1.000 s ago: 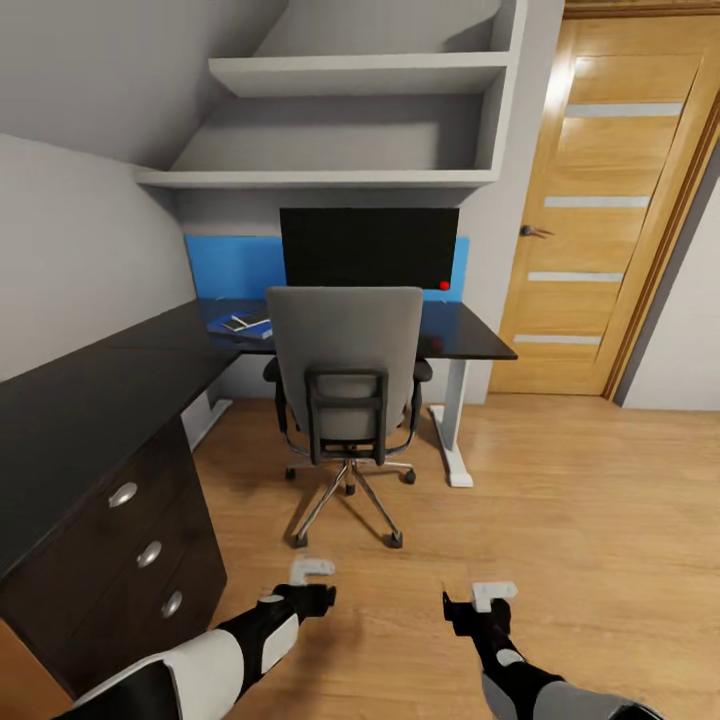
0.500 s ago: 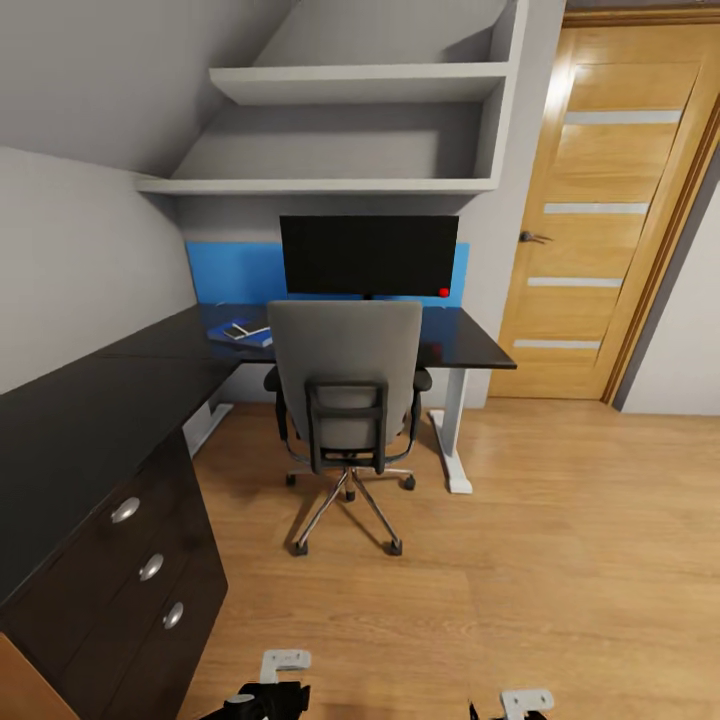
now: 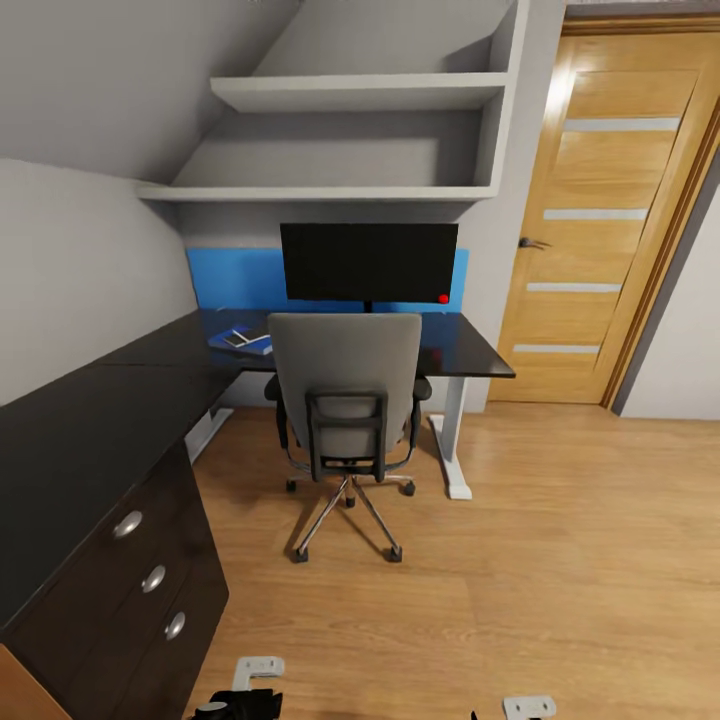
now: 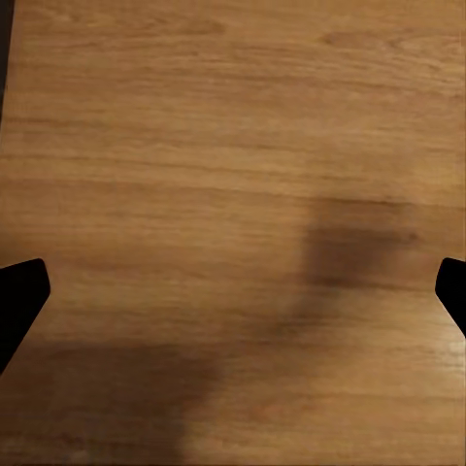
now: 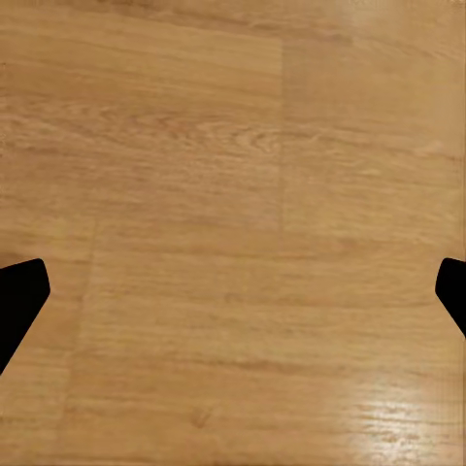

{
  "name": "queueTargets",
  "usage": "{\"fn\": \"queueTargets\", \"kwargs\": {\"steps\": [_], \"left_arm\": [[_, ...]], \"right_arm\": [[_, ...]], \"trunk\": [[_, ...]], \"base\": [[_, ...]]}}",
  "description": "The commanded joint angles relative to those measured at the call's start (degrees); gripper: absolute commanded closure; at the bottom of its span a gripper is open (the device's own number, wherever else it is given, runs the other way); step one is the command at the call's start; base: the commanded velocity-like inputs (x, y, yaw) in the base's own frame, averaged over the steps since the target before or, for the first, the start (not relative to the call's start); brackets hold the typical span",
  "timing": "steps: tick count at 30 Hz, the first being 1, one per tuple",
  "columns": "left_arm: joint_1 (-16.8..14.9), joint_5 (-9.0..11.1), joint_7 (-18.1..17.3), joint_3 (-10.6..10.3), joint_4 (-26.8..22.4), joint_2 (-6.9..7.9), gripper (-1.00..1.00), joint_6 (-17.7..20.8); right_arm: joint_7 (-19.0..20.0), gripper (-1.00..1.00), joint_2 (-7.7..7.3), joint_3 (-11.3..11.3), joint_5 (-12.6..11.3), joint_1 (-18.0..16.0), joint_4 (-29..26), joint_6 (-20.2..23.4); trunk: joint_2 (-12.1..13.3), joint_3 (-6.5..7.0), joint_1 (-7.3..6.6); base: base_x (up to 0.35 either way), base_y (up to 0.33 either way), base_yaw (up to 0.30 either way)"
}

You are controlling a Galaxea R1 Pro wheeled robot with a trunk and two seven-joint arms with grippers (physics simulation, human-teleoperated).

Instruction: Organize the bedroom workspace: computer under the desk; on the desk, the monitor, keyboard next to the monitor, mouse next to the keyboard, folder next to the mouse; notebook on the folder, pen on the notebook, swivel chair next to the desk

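Observation:
The swivel chair [image 3: 346, 384] stands with its grey back toward me, pushed up to the black desk [image 3: 462, 352]. On the desk behind it stands the monitor [image 3: 368, 262]. At the chair's left the blue folder [image 3: 243, 344] lies on the desk, with the dark notebook [image 3: 250, 334] and a small white item on it. Keyboard, mouse and computer are hidden or out of view. My left gripper [image 3: 252, 685] [image 4: 233, 301] and right gripper [image 3: 527, 708] [image 5: 233, 291] hang low over the oak floor, both open and holding nothing.
A dark drawer unit [image 3: 150, 580] with round knobs lines the left side. Grey shelves [image 3: 350, 95] sit above the desk. A wooden door [image 3: 600, 220] is at the right. Oak floor [image 3: 560, 560] stretches between me and the chair.
Both grippers have dropped from mid-floor to the picture's lower edge. The head view has risen slightly, so the room sits a little lower. Chair and desk items have not moved.

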Motion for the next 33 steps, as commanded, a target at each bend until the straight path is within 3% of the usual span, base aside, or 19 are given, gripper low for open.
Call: {"fn": "queueTargets", "kwargs": {"steps": [1, 33], "left_arm": [[-0.03, 0.34, 0.26, -0.49, -0.05, 0.13, -1.00, -0.11], [-0.01, 0.39, 0.33, -0.59, -0.06, 0.31, -1.00, -0.03]], "right_arm": [[-0.12, -1.00, 0.03, 0.48, -0.31, -0.05, 0.14, -0.22], [-0.12, -1.00, 0.03, 0.48, -0.31, -0.05, 0.14, -0.22]], "trunk": [[0.39, 0.13, -0.24], [13.23, 5.88, -7.26]], "base": [[0.000, 0.000, 0.000], [0.000, 0.000, 0.000]]}}
